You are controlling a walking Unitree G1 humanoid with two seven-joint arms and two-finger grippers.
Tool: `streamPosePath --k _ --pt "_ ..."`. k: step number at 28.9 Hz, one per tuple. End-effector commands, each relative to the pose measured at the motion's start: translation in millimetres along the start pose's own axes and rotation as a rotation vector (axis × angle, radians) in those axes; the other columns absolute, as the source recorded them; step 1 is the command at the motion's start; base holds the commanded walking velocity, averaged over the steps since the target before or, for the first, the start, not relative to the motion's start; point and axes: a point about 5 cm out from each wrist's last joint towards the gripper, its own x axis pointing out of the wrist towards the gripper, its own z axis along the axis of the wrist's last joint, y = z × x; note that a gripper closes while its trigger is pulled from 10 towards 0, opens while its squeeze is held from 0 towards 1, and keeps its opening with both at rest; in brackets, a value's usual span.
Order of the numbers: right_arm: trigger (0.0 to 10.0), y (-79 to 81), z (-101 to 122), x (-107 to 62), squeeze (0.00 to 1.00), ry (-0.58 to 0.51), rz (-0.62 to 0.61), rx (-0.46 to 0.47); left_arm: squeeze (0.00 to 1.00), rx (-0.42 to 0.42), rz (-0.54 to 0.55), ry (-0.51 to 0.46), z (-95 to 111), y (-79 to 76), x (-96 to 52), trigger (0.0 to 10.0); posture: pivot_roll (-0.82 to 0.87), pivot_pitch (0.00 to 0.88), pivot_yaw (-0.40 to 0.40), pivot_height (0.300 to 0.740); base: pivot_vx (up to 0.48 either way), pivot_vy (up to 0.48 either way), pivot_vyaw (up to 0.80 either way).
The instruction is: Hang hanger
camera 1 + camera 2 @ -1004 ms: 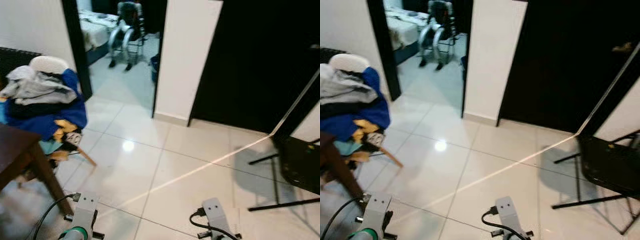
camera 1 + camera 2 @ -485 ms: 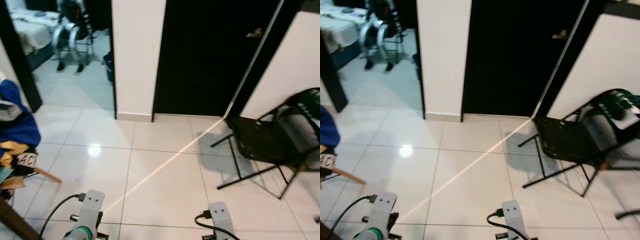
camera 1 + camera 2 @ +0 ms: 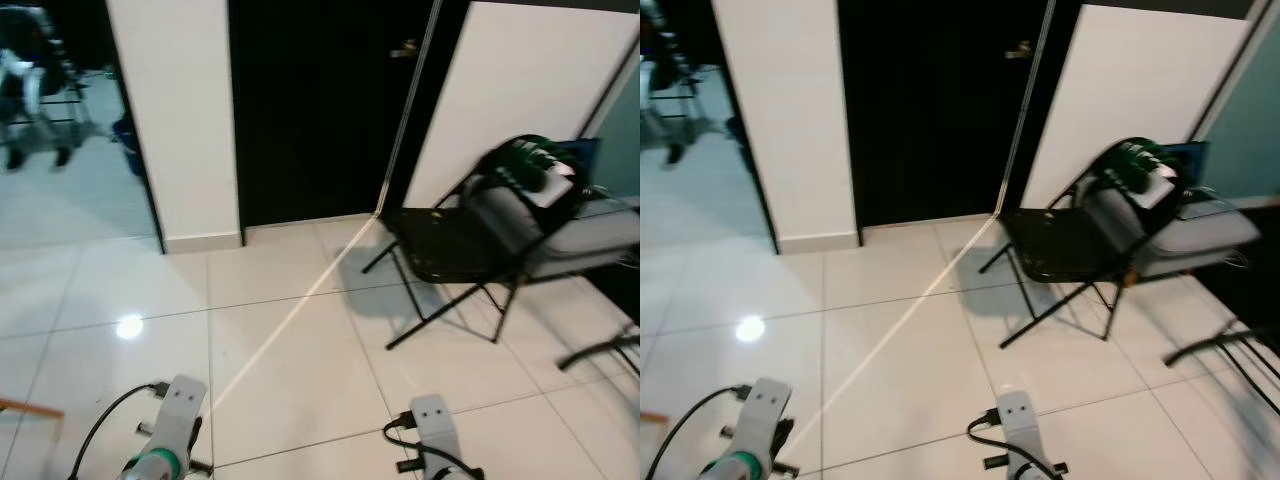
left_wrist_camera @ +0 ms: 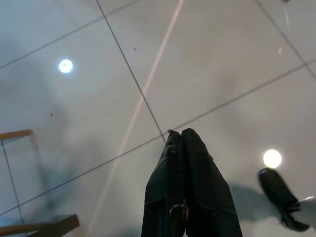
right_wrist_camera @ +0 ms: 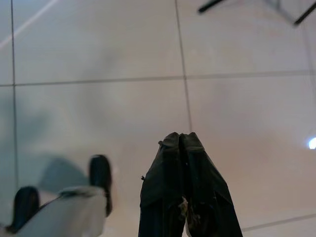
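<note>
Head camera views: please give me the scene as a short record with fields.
floor: white glossy tiles
chair: black folding metal chair, on the robot's right, grey and green cloth items on its back
door: dark door beside a white wall panel
left gripper: fingers shut, empty, above floor
right gripper: fingers shut, empty, above floor
hanger: cannot tell

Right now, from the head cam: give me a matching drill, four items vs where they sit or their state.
Items:
1. folding chair
2. dark door
3. left gripper
4. white wall panel

Place or state:
a. jaws shut, pointing at the tiled floor
b. right of the view, a green item over its backrest
c. far side, straight ahead, handle at upper right
d. left of the dark door

Pairs: 1-b, 2-c, 3-a, 4-d
</note>
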Motion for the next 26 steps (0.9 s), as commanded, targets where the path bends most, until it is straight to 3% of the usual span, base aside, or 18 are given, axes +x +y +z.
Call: streamPosePath --k 1,10,26 --pt "10.0 -1.5 -2.5 -0.7 0.0 0.0 0.002 0.001 0.0 0.007 -0.006 -0.014 2.2 -1.3 0.9 10.0 -0.04 0.032 0.056 0.74 0.0 0.0 -0.79" --pt "10.0 0.7 5.9 0.5 0.0 -0.047 0.01 0.016 0.0 0.021 0.01 -0.054 11.7 3.8 3.1 10.0 -0.04 0.028 0.052 0.74 0.0 0.0 -0.79" --pt "10.0 -12.5 16.3 -0.9 0.0 -0.151 -0.014 0.049 0.0 0.012 -0.046 -0.074 16.0 -10.6 6.1 10.0 -0.09 0.048 0.049 0.74 0.0 0.0 -0.79"
